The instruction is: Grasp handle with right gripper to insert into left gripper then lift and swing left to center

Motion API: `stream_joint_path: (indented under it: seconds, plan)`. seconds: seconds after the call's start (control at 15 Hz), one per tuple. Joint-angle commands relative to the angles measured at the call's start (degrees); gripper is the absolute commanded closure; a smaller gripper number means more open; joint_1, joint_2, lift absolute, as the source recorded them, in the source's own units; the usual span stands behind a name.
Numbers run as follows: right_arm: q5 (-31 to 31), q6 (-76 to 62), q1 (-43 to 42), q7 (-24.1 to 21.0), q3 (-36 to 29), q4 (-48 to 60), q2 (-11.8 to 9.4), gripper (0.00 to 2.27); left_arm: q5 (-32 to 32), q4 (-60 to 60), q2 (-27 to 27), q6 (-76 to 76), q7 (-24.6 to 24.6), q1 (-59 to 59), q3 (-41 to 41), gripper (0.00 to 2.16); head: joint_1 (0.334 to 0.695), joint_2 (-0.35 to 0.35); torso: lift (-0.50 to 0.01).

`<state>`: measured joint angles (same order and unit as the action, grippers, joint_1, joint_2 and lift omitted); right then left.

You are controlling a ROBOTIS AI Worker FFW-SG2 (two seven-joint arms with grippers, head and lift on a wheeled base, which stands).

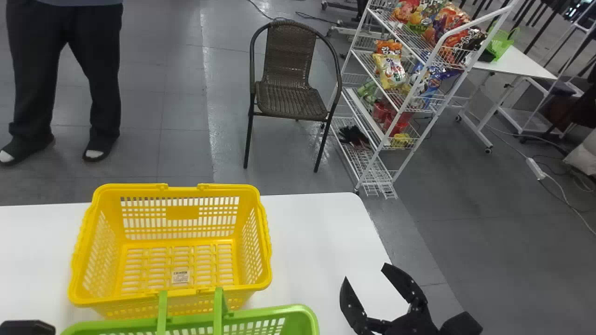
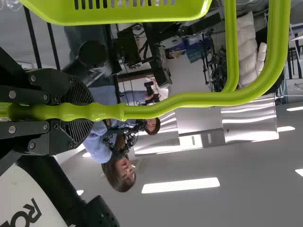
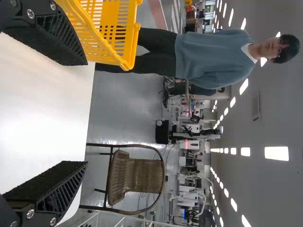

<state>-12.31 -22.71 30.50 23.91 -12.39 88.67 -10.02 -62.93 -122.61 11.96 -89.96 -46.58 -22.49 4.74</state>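
Head view gives you a white table (image 1: 321,237) with the yellow basket (image 1: 181,212) on its left part, and nothing in that one but a label on its floor. Just on the near side is the green basket (image 1: 288,309), cut off by the near edge, so can't tell what's in it or if it's on the table.

Right gripper (image 1: 365,272) is over to the right of the green one, spread wide with nothing in it. Left gripper (image 2: 78,112) is clamped onto the green handle (image 2: 142,111), which comes out between its fingers and bends round toward the basket.

So I'd say the handing-over bit is done and the lift is up next. Imo that means holding that pinch firm, going straight up till the green basket clears the yellow rim, then swinging to center. The handle's slim, so the basket could tilt or sway.
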Motion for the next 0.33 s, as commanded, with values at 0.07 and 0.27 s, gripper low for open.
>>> stream_joint_path:
  seconds: [0.07, 0.27]
  plan:
    - [0.00, 0.00, -0.01, 0.00, 0.00, -0.25, 0.00, 0.06, 0.00, 0.00, 0.00, -0.07, 0.00, -0.01, 0.00, 2.14, 0.695, -0.350, 0.000]
    - [0.00, -0.18, -0.18, 0.00, 0.00, -0.43, 0.00, 0.06, 0.09, 0.00, 0.00, -0.07, 0.09, -0.01, 0.09, 2.14, 0.695, -0.350, 0.000]
